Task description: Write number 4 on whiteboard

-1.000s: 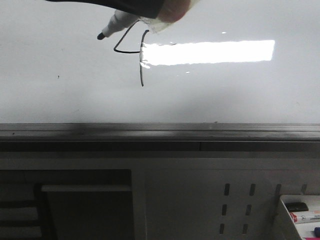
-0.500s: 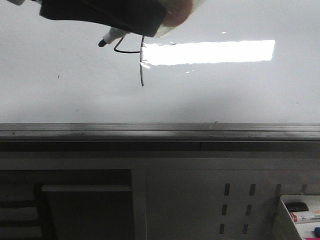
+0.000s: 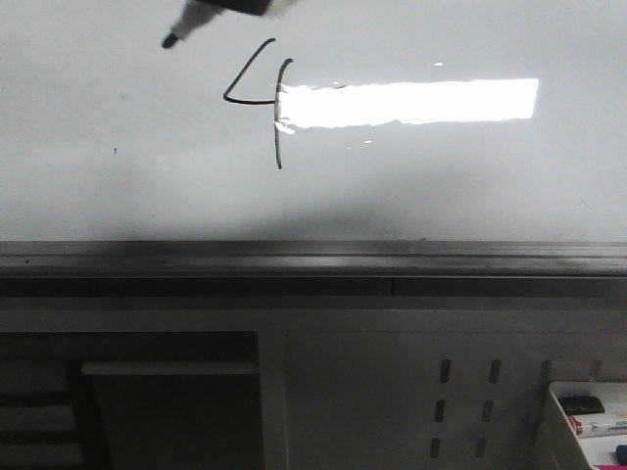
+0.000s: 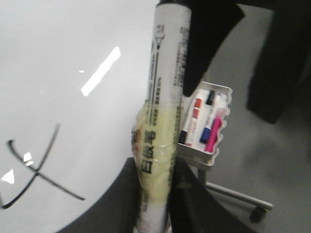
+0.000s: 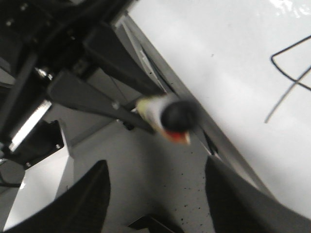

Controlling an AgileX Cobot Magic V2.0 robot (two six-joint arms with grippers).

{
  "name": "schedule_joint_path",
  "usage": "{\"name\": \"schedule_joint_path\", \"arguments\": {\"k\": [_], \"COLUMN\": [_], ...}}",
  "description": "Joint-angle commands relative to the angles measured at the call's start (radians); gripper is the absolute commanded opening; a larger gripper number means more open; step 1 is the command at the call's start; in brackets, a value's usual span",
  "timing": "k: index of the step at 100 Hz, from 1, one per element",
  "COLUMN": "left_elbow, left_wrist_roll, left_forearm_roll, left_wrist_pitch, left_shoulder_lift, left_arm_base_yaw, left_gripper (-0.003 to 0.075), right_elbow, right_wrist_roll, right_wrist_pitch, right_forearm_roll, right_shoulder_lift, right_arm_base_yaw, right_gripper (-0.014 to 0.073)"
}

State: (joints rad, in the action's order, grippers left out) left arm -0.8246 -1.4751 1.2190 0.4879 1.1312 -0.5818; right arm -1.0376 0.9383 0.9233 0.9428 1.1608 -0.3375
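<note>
The number 4 [image 3: 277, 122] is drawn in thin black line on the whiteboard [image 3: 441, 186], just left of a bright glare. My left gripper [image 4: 155, 204] is shut on a white marker [image 4: 163, 111] with yellowish tape around it. In the front view the marker [image 3: 191, 22] hangs at the top edge, its black tip up and left of the 4 and off the line. The 4 also shows in the left wrist view [image 4: 35, 170] and the right wrist view [image 5: 295, 83]. My right gripper [image 5: 160, 194] is open and empty, beside the board's edge.
The board's grey metal rim [image 3: 313, 257] runs across the front. Below it is a grey perforated panel [image 3: 460, 401]. A white tray [image 3: 560, 397] with several spare markers sits at the lower right and also shows in the left wrist view [image 4: 209, 160].
My left gripper has risen and moved left with the marker, away from the 4. The whole 4 now shows uncovered. The drawing itself has not changed.
</note>
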Motion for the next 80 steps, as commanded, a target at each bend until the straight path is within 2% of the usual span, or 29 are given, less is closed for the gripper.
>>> {"name": "schedule_joint_path", "arguments": {"k": [1, 14, 24, 32, 52, 80], "left_elbow": [-0.004, 0.085, 0.164, 0.197, 0.167, 0.077], "left_wrist_roll": [0.074, 0.161, 0.159, 0.155, 0.155, 0.155], "left_forearm_roll": [0.042, 0.103, 0.336, 0.441, 0.445, 0.448], "left_wrist_pitch": [-0.065, -0.218, -0.408, -0.528, -0.532, -0.532], "left_shoulder_lift": [-0.065, -0.149, -0.203, -0.202, -0.088, 0.067], "left_arm_base_yaw": [0.041, 0.104, 0.12, 0.12, 0.12, 0.12], "left_gripper": [-0.002, -0.002, -0.002, -0.002, -0.002, -0.002], "right_elbow": [-0.034, -0.028, 0.004, 0.042, 0.106, 0.116], "right_wrist_roll": [-0.009, -0.031, -0.039, -0.039, -0.037, -0.035], "right_wrist_pitch": [-0.032, -0.03, -0.036, -0.055, -0.098, -0.076], "right_forearm_roll": [0.04, 0.04, 0.042, 0.061, 0.134, 0.132], "right_shoulder_lift": [-0.051, -0.094, -0.127, -0.145, -0.147, -0.147], "right_arm_base_yaw": [0.069, 0.178, 0.217, 0.219, 0.219, 0.219], "right_gripper": [0.0433, 0.0433, 0.0431, 0.0431, 0.0431, 0.0431]}}
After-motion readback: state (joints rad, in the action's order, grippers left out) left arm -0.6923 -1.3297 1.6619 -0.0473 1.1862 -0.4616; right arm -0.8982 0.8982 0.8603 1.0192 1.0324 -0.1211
